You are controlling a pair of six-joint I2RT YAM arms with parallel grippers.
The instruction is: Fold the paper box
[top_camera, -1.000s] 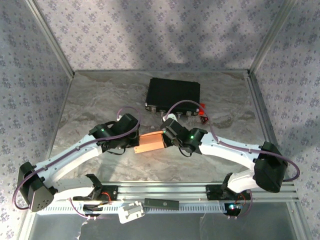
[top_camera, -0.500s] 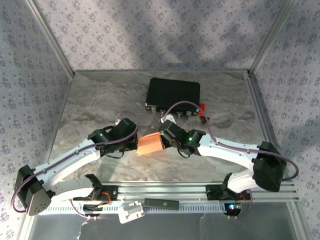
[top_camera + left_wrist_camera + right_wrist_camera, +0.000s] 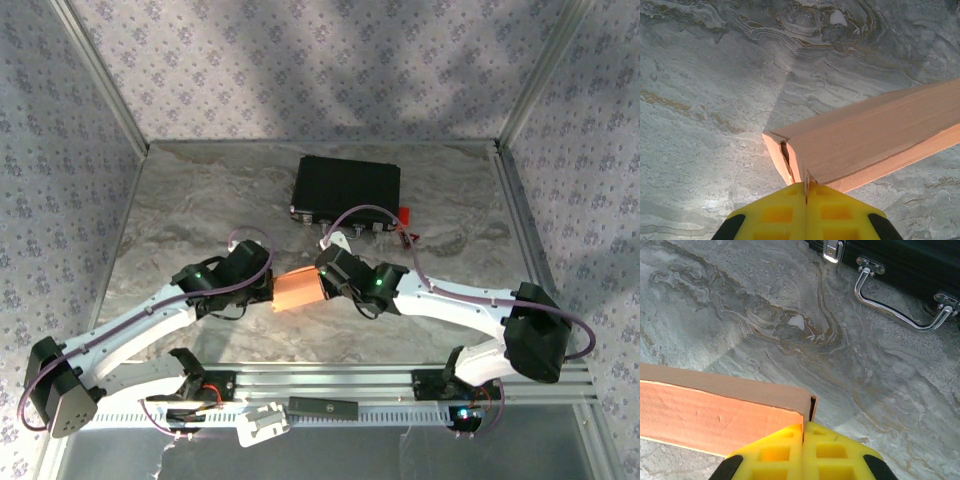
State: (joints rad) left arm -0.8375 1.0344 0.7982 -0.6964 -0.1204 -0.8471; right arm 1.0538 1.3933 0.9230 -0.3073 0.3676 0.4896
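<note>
The thin salmon-orange cardboard paper box point(image 3: 300, 289) is hanging low over the grey marbled table point(image 3: 190, 200), near its middle, between both arms. The left fingers point(image 3: 775, 215) are pinching one end's thin edge and the right fingers point(image 3: 835, 452) the other corner — both closed tight. It is looking light, stiff only along its creases and easily crushed — best gripped at edges.

The left arm point(image 3: 140, 320) and right arm point(image 3: 450, 300) angle inward, wrists close, both jaws pinched together (yellow pads point(image 3: 785, 215) touching).
</note>
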